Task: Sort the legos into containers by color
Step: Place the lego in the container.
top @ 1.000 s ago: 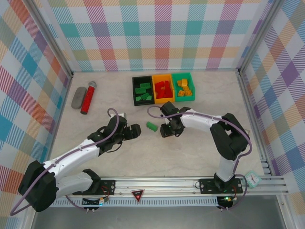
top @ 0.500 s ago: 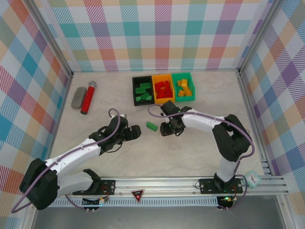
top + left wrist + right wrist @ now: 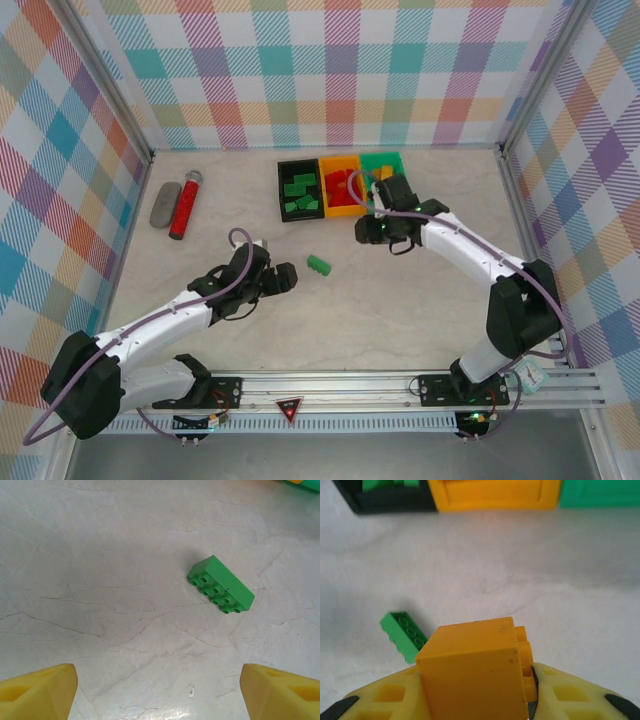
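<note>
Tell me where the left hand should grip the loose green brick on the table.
Pinch the green brick at mid-length across its narrow width, from above. It lies diagonally, so turn the open left hand until it straddles the long sides; the studded face probably grips worse.

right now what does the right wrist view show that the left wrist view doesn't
Right wrist adds: the right gripper shut on a yellow-orange lego, and the front walls of the black bin, orange bin and green bin beyond it. Left wrist adds: the left gripper, open and holding nothing, over the table. A green sliver at that view's top corner may be a bin; I cannot tell. Shared: the loose green lego lying on the table, apart from both grippers.
</note>
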`<action>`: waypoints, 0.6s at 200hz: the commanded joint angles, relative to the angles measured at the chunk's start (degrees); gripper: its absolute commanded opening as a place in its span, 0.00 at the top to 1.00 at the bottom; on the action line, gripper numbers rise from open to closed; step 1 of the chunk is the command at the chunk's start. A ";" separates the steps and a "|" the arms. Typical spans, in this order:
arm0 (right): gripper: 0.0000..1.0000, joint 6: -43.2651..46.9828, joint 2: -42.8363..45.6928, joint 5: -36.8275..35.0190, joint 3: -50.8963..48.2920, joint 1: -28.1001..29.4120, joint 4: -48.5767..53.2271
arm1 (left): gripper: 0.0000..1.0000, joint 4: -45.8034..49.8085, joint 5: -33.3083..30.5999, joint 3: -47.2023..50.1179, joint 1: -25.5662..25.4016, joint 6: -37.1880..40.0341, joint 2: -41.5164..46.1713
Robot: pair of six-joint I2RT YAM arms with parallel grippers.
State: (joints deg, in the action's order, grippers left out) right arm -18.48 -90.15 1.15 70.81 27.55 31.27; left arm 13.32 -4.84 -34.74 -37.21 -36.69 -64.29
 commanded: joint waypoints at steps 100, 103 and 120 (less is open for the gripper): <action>0.62 0.10 -18.13 6.88 27.27 -14.94 -0.24 | 0.15 -1.27 0.77 -2.51 -3.25 -2.31 -3.93; 0.62 0.31 -19.48 6.85 28.72 -15.05 0.12 | 0.15 -1.28 0.74 -2.66 -3.36 -2.33 -4.17; 0.61 0.73 -26.28 6.84 37.02 -15.51 2.64 | 0.15 -1.71 0.78 -3.48 -4.24 -2.78 -5.55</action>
State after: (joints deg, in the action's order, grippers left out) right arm -18.61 -109.32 6.46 98.76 12.45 31.24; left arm 13.26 -4.29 -35.66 -39.86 -38.22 -68.38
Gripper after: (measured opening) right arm 0.427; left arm 0.846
